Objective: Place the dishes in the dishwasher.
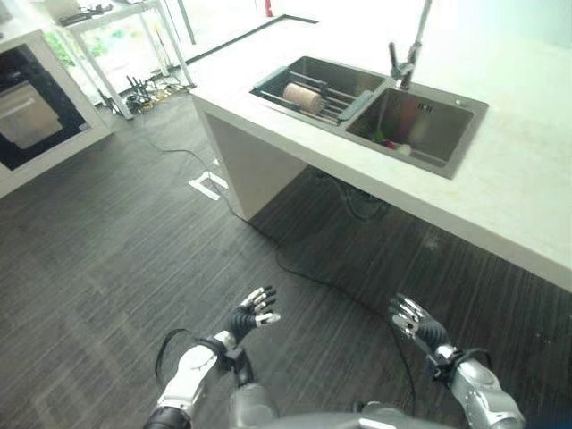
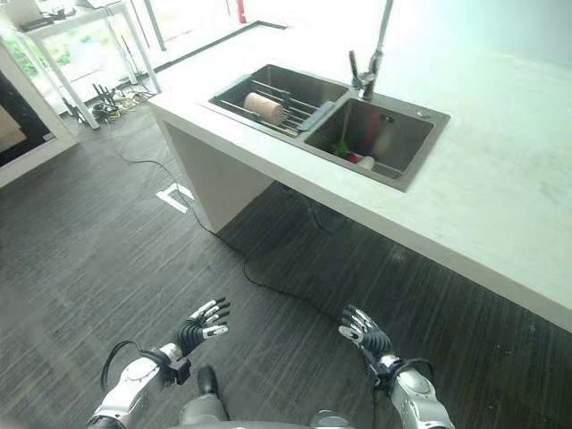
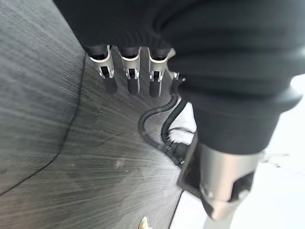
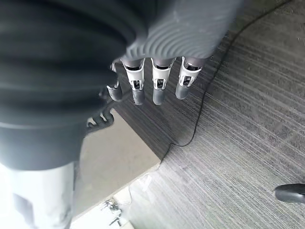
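Observation:
A beige cup [image 1: 304,96] lies on its side on a rack in the left basin of a steel sink [image 1: 458,136]. In the right basin are small green, red and white items [image 1: 393,143]. Low over the dark floor, well short of the counter, my left hand [image 1: 253,313] is open with fingers [image 3: 128,71] straight and holding nothing. My right hand [image 1: 416,323] is beside it, also open and empty, its fingers [image 4: 157,81] spread above the floor. A white unit with a dark open front [image 1: 27,112] stands at the far left.
The sink is set in a long white counter [image 1: 518,179] with a tall faucet [image 1: 407,54]. A white table [image 1: 116,18] stands at the back left with clutter under it. A white tape mark [image 1: 207,185] lies on the floor.

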`<state>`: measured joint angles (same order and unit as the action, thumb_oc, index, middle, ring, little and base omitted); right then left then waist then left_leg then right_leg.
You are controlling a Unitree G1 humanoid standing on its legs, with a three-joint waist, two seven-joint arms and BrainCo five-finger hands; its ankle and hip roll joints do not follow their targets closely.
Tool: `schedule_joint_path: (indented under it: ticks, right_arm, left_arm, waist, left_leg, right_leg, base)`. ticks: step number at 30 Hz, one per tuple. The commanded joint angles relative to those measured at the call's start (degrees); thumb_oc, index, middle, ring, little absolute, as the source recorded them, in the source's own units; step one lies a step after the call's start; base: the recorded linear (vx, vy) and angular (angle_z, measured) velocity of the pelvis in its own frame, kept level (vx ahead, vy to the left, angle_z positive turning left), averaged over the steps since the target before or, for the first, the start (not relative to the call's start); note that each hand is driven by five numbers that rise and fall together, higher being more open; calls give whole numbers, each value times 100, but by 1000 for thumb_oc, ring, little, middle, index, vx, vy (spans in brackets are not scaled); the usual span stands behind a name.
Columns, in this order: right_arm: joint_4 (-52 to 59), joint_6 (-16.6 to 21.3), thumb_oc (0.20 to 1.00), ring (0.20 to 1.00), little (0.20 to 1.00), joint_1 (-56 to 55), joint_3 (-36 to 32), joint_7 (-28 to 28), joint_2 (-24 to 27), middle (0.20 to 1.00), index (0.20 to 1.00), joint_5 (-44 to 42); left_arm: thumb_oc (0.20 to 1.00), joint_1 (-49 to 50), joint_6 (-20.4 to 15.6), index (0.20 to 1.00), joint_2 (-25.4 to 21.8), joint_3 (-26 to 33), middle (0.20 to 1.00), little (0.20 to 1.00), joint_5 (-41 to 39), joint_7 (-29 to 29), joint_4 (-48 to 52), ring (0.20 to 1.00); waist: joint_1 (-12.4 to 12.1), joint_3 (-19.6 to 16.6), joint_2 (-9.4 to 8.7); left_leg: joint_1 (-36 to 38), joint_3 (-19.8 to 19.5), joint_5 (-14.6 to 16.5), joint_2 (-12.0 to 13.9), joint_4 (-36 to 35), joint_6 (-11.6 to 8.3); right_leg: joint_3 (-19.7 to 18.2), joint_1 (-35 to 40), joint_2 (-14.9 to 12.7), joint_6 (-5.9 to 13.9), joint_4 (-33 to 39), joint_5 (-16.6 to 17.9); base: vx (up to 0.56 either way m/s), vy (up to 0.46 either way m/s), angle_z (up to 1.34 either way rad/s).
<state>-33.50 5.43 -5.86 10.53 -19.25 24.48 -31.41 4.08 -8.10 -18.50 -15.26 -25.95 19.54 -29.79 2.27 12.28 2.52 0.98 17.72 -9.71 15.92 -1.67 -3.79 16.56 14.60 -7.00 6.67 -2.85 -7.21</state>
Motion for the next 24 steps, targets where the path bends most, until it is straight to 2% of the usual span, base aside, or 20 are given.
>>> schedule_joint_path:
  ticks: [1, 3, 4, 5, 7, 8, 9, 11, 12, 14, 15, 16, 17, 18, 19, 20, 21, 22, 23, 24]
  right_arm:
    - [193, 284, 1000, 1000, 1000, 305, -171, 64, -224, 1000, 1000, -191]
    - [143, 266, 1000, 1000, 1000, 234, -273, 77, -336, 1000, 1000, -417]
    - [141, 271, 1000, 1000, 1000, 222, -284, 80, -349, 1000, 1000, -411]
    - [256, 267, 1000, 1000, 1000, 107, -354, 167, -480, 1000, 1000, -263]
    - [280, 305, 1000, 1000, 1000, 84, -350, 238, -541, 1000, 1000, -326]
    - [325, 324, 1000, 1000, 1000, 60, -352, 263, -587, 1000, 1000, -333]
    - [341, 319, 1000, 1000, 1000, 51, -357, 262, -593, 1000, 1000, -327]
    - [426, 302, 1000, 1000, 1000, -8, -354, 216, -616, 1000, 1000, -227]
    - [473, 270, 1000, 1000, 1000, 18, -326, 179, -605, 1000, 1000, -208]
    - [498, 252, 1000, 1000, 1000, 10, -360, 147, -578, 1000, 1000, -234]
    - [499, 243, 1000, 1000, 1000, 8, -372, 136, -571, 1000, 1000, -233]
    - [494, 223, 1000, 1000, 1000, 20, -376, 102, -548, 1000, 1000, -242]
    - [472, 210, 1000, 1000, 1000, 49, -364, 76, -531, 1000, 1000, -252]
    - [428, 217, 1000, 1000, 1000, 75, -355, 53, -529, 1000, 1000, -236]
    - [419, 221, 1000, 1000, 1000, 77, -359, 49, -534, 1000, 1000, -229]
    - [394, 239, 1000, 1000, 1000, 69, -384, 55, -558, 1000, 1000, -214]
    - [360, 279, 1000, 1000, 1000, 45, -448, 51, -608, 1000, 1000, -192]
    - [358, 283, 1000, 1000, 1000, 38, -452, 52, -611, 1000, 1000, -190]
    - [361, 338, 1000, 1000, 1000, 29, -459, 109, -632, 1000, 1000, -157]
    - [360, 360, 1000, 1000, 1000, 22, -454, 144, -633, 1000, 1000, -137]
  left_arm:
    - [1000, -251, -109, 1000, -326, 300, 1000, 1000, 93, 159, 388, 1000]
    - [1000, -283, -135, 1000, -424, 226, 1000, 1000, 206, 221, 359, 1000]
    - [1000, -289, -131, 1000, -436, 220, 1000, 1000, 198, 226, 359, 1000]
    - [1000, -325, -70, 1000, -544, 197, 1000, 1000, 181, 154, 385, 1000]
    - [1000, -372, -71, 1000, -604, 177, 1000, 1000, 171, 132, 351, 1000]
    - [1000, -399, -111, 1000, -618, 151, 1000, 1000, 239, 66, 342, 1000]
    - [1000, -400, -118, 1000, -620, 146, 1000, 1000, 243, 42, 341, 1000]
    - [1000, -382, -131, 1000, -618, 196, 1000, 1000, 125, -149, 343, 1000]
    - [1000, -345, -123, 1000, -614, 328, 1000, 1000, -24, -253, 405, 1000]
    - [1000, -341, -59, 1000, -630, 386, 1000, 1000, 1, -251, 516, 1000]
    - [1000, -346, -30, 1000, -630, 402, 1000, 1000, 38, -257, 559, 1000]
    - [1000, -377, 7, 1000, -643, 435, 1000, 1000, 68, -272, 600, 1000]
    - [1000, -410, 44, 1000, -656, 454, 1000, 1000, 60, -299, 635, 1000]
    - [1000, -432, 63, 1000, -666, 484, 1000, 1000, 47, -294, 661, 1000]
    - [1000, -429, 57, 1000, -665, 488, 1000, 1000, 49, -286, 661, 1000]
    - [1000, -419, 41, 1000, -656, 484, 1000, 1000, 56, -232, 671, 1000]
    - [1000, -357, -31, 1000, -620, 488, 1000, 1000, 153, -124, 667, 1000]
    - [1000, -344, -43, 1000, -614, 487, 1000, 1000, 167, -109, 664, 1000]
    - [1000, -253, -140, 1000, -585, 506, 1000, 1000, 252, -33, 636, 1000]
    - [1000, -249, -156, 1000, -580, 490, 1000, 1000, 248, -39, 618, 1000]
  waist:
    - [-134, 238, -110]
    - [-146, 150, -54]
    - [-143, 141, -48]
    - [-63, 63, -43]
    - [-27, 29, -57]
    - [0, 22, -52]
    - [0, 18, -61]
    - [-4, 15, -19]
    - [20, 62, -10]
    - [80, 106, -74]
    - [94, 120, -92]
    - [108, 143, -129]
    - [126, 183, -180]
    - [162, 231, -230]
    - [167, 241, -231]
    - [178, 269, -233]
    - [141, 267, -220]
    - [129, 269, -205]
    - [54, 220, -213]
    - [52, 209, -217]
  left_leg:
    - [142, -236, 306, -133, 149, -322]
    - [270, -442, 456, -444, 36, -184]
    - [283, -459, 468, -474, 21, -168]
    - [379, -462, 595, -833, -137, 83]
    - [386, -443, 690, -1050, -194, 273]
    - [393, -425, 784, -1228, -213, 422]
    - [395, -417, 803, -1270, -217, 450]
    - [459, -320, 905, -1442, -277, 586]
    - [551, -188, 980, -1501, -308, 570]
    - [620, -205, 1033, -1538, -312, 502]
    - [648, -208, 1053, -1545, -317, 479]
    - [755, -221, 1178, -1585, -333, 437]
    - [819, -213, 1263, -1632, -333, 442]
    - [923, -210, 1424, -1698, -333, 475]
    - [952, -214, 1466, -1705, -333, 486]
    - [1047, -241, 1604, -1743, -333, 525]
    - [1127, -220, 1731, -1781, -333, 569]
    - [1153, -213, 1770, -1776, -333, 577]
    - [1202, -85, 1818, -1857, -333, 628]
    - [1216, -87, 1831, -1886, -327, 650]
  right_leg:
    - [403, -956, -178, -231, -1158, -125]
    - [316, -1009, -287, -166, -1555, -288]
    - [301, -1015, -293, -158, -1589, -304]
    - [85, -1191, -416, 33, -2197, -125]
    - [-72, -1346, -489, 193, -2726, 72]
    - [-137, -1518, -529, 290, -3362, 310]
    - [-156, -1570, -546, 305, -3476, 353]
    - [-146, -1944, -753, 346, -4332, 733]
    - [73, -2116, -617, 313, -3857, 729]
    - [195, -2122, -466, 308, -2823, 856]
    - [240, -2126, -455, 293, -2528, 881]
    - [282, -2169, -531, 369, -2102, 928]
    - [335, -2291, -585, 424, -1628, 1184]
    - [353, -2481, -663, 536, -1169, 1589]
    - [356, -2523, -683, 565, -1090, 1677]
    - [388, -2692, -778, 654, -894, 1928]
    - [543, -2770, -906, 706, -851, 2104]
    - [564, -2759, -915, 717, -888, 2091]
    - [869, -2617, -1025, 729, -874, 2102]
    - [879, -2608, -1027, 733, -884, 2110]
  base:
    - [458, 484, 4]
    - [361, 353, 8]
    - [437, 513, 29]
    - [314, 418, 39]
    - [266, 405, 16]
    - [167, 293, 6]
    - [168, 331, 12]
    - [173, 283, 5]
    - [206, 155, -22]
    - [184, -6, -41]
    - [218, -60, -6]
    - [218, -74, 14]
    - [274, -125, 13]
    - [181, -116, 3]
    - [248, -136, -10]
    - [286, -156, -10]
    - [284, -146, -5]
    - [324, -193, 8]
    - [226, -139, 10]
    - [267, -178, 8]
